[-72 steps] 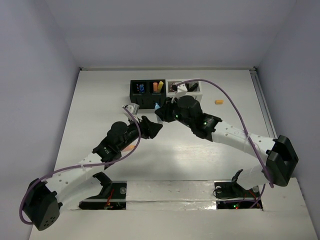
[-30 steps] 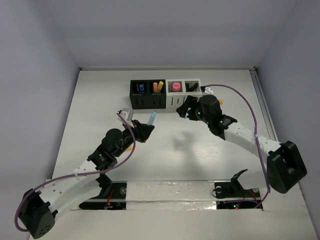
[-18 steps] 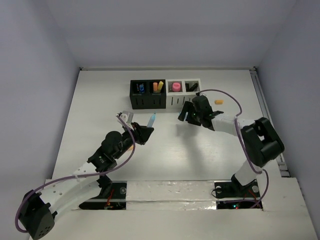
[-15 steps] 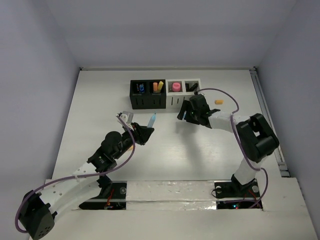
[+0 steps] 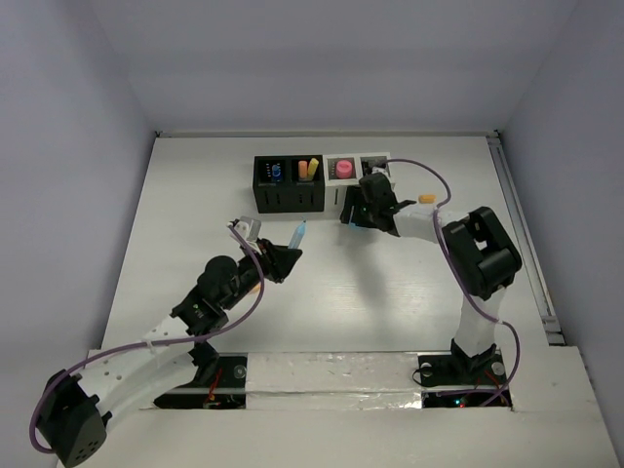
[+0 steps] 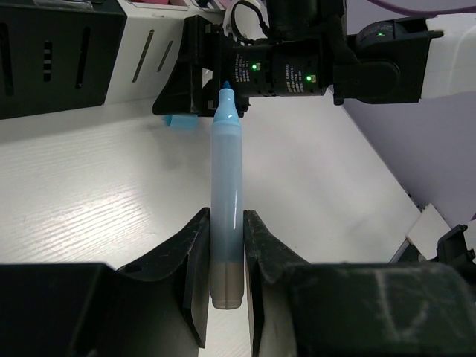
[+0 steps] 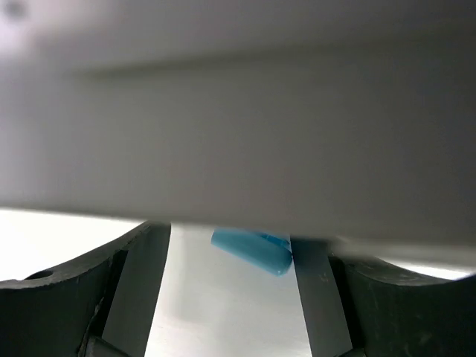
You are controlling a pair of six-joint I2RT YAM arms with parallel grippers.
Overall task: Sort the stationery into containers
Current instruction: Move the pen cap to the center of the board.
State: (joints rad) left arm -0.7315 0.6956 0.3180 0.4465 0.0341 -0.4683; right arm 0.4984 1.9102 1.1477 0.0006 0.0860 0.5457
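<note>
left end effector gripping blue pen, white table, lilac walls

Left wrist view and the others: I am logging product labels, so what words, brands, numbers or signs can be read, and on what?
No text can be read in any view.
The blue pen: plain barrel, no print showing.
The containers: only slots on their fronts, no label visible.
The right arm: green lights only, no characters.
</note>
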